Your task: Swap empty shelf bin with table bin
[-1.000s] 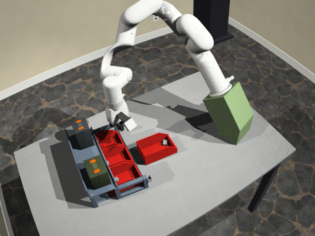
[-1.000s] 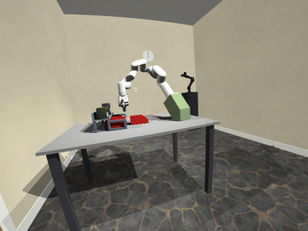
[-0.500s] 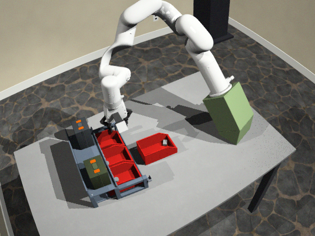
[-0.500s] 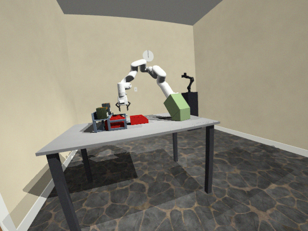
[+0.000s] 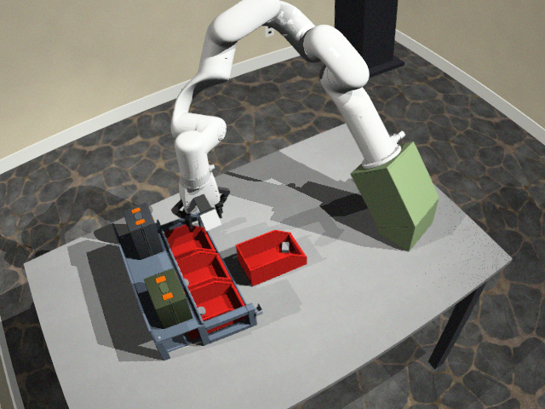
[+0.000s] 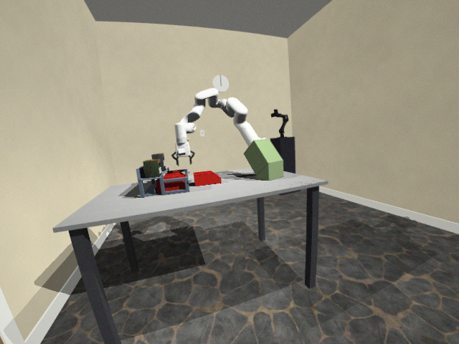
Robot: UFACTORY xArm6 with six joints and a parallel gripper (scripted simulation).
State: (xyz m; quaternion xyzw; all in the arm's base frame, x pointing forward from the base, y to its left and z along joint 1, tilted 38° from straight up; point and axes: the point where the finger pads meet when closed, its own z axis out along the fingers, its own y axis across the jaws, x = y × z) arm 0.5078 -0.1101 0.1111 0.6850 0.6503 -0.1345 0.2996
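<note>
Gripper: the gripper points straight down with its fingers spread wide and nothing between them; it hangs just above the far end of the shelf's bin row.
Likely reason: spread this wide, it looks ready to straddle a bin wall, so I judge the step to be the approach to the bin that must come out.
Far bin: the far bin lies directly under the fingers, red, and no part shows in it from above.
Other shelf bins: the middle bin and the near bin complete a row of 3; a small pale part shows in the near one.
Shelf: the shelf is a blue-grey frame; a dark box and an olive box stand on its upper board, behind the bins.
Table bin: the table bin stands on its base just beside the shelf, apart from it, with 1 grey part inside, waiting for the freed place.
Arm base: a green block, well apart from the shelf.
Surface: a pale grey table on dark legs.
Room: beige walls, a dark stone-patterned floor, a black stand in the corner.
</note>
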